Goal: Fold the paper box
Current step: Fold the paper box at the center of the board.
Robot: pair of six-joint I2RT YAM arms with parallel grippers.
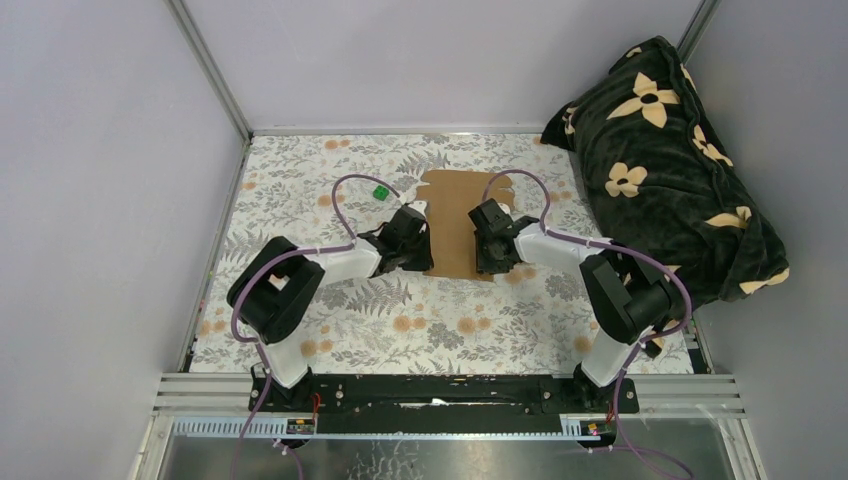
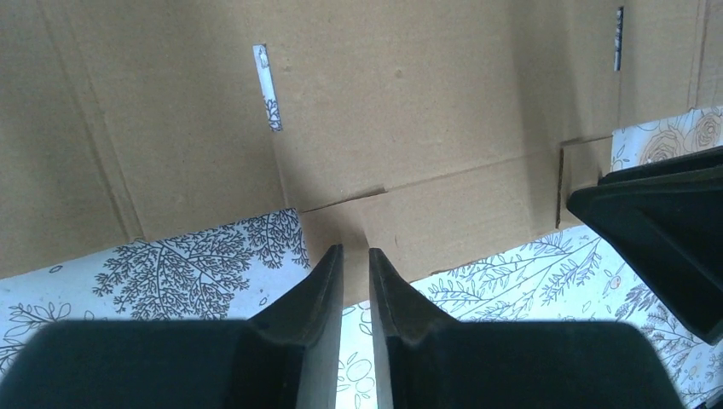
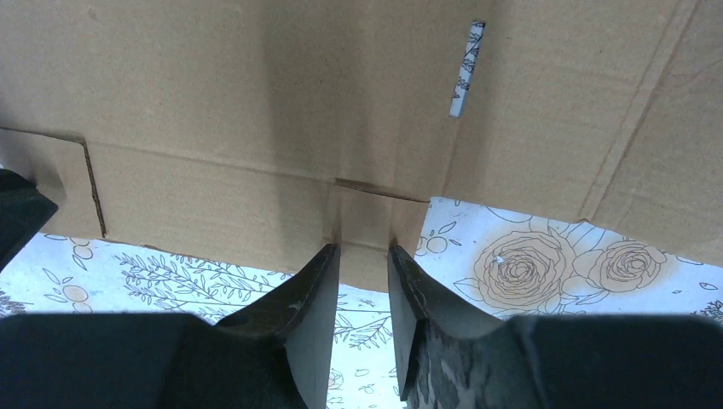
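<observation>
The paper box (image 1: 455,210) is a flat brown die-cut sheet on the floral tablecloth, with creases, slits and small tabs along its sides. My left gripper (image 1: 424,243) is at the sheet's left edge. In the left wrist view its fingertips (image 2: 334,260) rest at a small tab (image 2: 401,230), the jaws a narrow gap apart with cardboard showing between them. My right gripper (image 1: 487,245) is at the sheet's right edge. Its tips straddle a similar tab (image 3: 367,221), a slightly wider gap between them. Neither clearly clamps the sheet (image 3: 213,102).
A tiny green cube (image 1: 380,191) lies left of the sheet's far end. A dark blanket with pale flowers (image 1: 665,160) is piled at the back right. Grey walls close in the left, back and right. The right gripper's body (image 2: 665,230) shows in the left wrist view.
</observation>
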